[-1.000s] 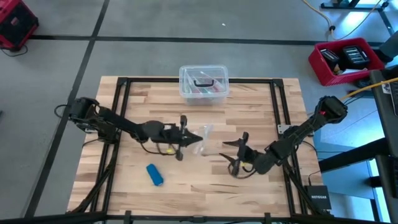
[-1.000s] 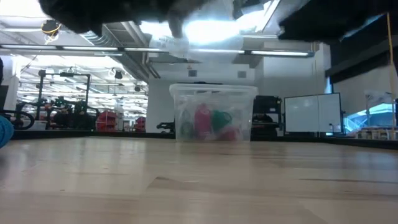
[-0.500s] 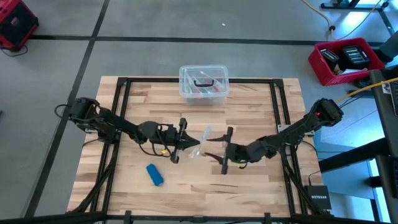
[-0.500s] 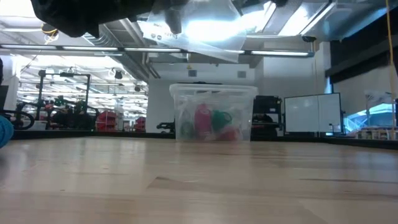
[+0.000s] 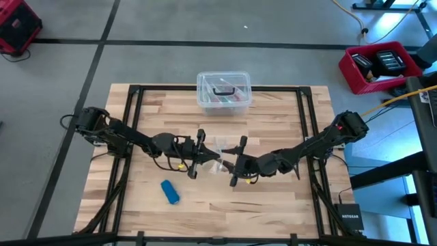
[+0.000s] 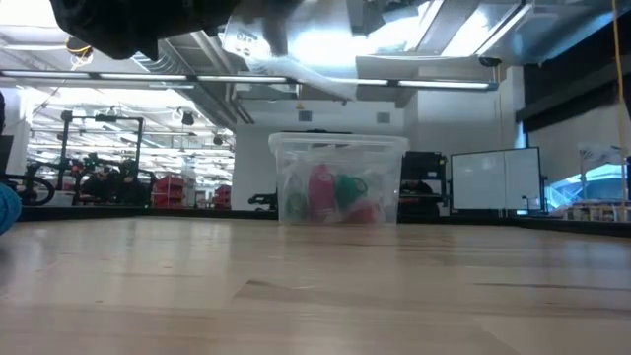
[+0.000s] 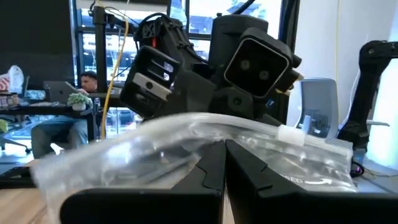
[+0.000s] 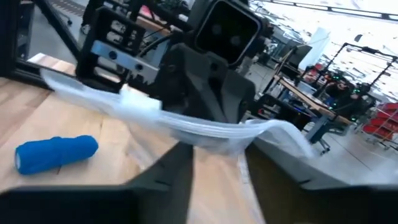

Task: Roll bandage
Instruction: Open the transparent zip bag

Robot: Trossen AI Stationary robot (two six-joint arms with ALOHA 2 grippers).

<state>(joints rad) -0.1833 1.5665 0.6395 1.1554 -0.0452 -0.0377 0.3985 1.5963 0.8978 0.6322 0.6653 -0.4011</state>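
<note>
The bandage (image 5: 170,192) is a compact blue roll lying on its side on the wooden table, near the front left; it also shows in the right wrist view (image 8: 56,153) and at the low view's left edge (image 6: 6,209). No gripper touches it. My left gripper (image 5: 202,158) is shut on a small clear plastic bag (image 5: 218,152) held up over the table's middle. My right gripper (image 5: 237,162) faces it from the right, open, with a finger on either side of the bag's near edge (image 8: 211,138). My left gripper pinches the clear bag's edge (image 7: 214,144) between its two shut fingers, which come level from the table's left. The bag lies across the fingertips, its zip strip with a white slider (image 7: 291,133) off to one side. It is lifted clear of the table. My right gripper's fingers (image 8: 163,177) flank the bag's edge; whether they touch it I cannot tell.
A clear lidded box (image 5: 223,92) with coloured items stands at the table's far middle (image 6: 338,177). Black frame rails (image 5: 134,109) run along the table's sides. A red crate (image 5: 379,65) sits on the floor beyond the right edge.
My right gripper has moved toward the table's left and up, rolling at the wrist, until its fingers reach the bag held by my left gripper. The bag has tipped and changed shape in that hold. The bandage has stayed where it was.
</note>
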